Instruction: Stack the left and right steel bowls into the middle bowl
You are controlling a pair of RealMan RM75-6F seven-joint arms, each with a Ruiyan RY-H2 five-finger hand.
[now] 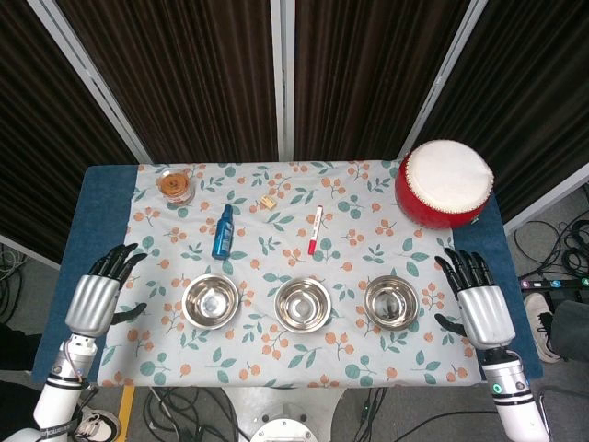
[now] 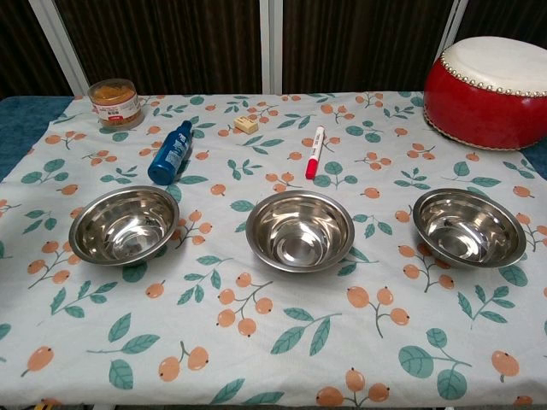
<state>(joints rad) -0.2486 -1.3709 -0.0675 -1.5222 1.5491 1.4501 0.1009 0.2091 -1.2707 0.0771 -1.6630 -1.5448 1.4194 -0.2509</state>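
Three steel bowls sit in a row along the near side of the worktop (image 1: 110, 189): left bowl (image 1: 211, 301), middle bowl (image 1: 303, 305), right bowl (image 1: 390, 302), all apart and upright. Left robot hand (image 1: 99, 293) is just outside the left bowl, fingers spread, holding nothing. Right robot hand (image 1: 477, 296) is beside the right bowl, fingers apart, empty. Behind the bowls: blue bottle (image 1: 223, 231), red marker (image 1: 315, 229), jar (image 1: 174, 184), red drum (image 1: 444, 183).

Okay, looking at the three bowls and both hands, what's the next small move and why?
Probably bring the left hand in toward the left bowl to grasp its rim. All three bowls sit apart and empty, so nothing is stacked yet. Both hands are open and hover above the table edges, the right hand beside the right bowl. The middle bowl stands free to receive one.
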